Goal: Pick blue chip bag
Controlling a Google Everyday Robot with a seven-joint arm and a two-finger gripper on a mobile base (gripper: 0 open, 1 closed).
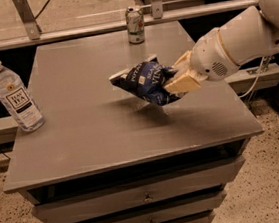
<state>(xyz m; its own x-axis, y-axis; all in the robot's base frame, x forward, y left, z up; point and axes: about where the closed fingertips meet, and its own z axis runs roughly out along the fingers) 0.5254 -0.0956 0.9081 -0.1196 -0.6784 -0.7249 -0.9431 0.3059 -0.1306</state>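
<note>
The claw (177,75) reaches in from the right side of the bench (102,138) and is clenched on the blue chip bag (143,80). Its pale tan fingers (184,83) press the right end of the bag, one from the back and one from the front. The bag hangs in the air over the middle of the bench, clear of the surface, with a dark shadow on the grey top just beneath it. It is tilted, and its white crimped end points left, away from the claw. White lettering shows on its dark blue face. The white arm (242,41) runs off to the upper right.

A water bottle (14,95) with a white cap stands upright at the left edge of the bench, well apart from the bag. A soda can (135,24) stands upright at the far edge, beside a metal rail (70,32). Drawers (147,198) sit under the grey top.
</note>
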